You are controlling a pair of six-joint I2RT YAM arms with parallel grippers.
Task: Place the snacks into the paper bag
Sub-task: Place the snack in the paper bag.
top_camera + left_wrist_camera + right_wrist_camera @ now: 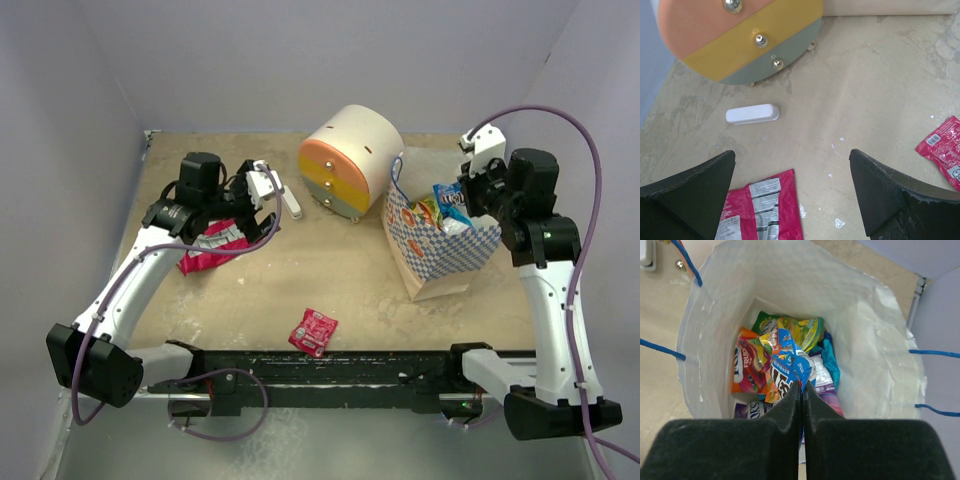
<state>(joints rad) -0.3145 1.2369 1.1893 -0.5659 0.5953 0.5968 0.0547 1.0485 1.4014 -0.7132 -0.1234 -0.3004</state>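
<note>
The left tool [791,161] hangs over the worktop [875,90] with its jaws spread wide and nothing between them. A pink packet [765,210] lies flat just beneath it, nearer its left finger. Ahead of the tool lies a small white stick [752,113], and beyond that stands a round drawer unit [740,35] with orange, yellow and grey fronts. Well off to the tool's right, a red packet [945,150] lies alone on the worktop.

The right tool [801,387] is poised over the open mouth of the paper bag [865,340], which stands upright. Its jaws are pinched tight on the edge of a blue packet [787,365], held at the bag's mouth. Below the tool, inside the bag, lie more snacks: an orange packet [747,367], a green-and-yellow packet [800,330] and a purple packet [827,390].
</note>
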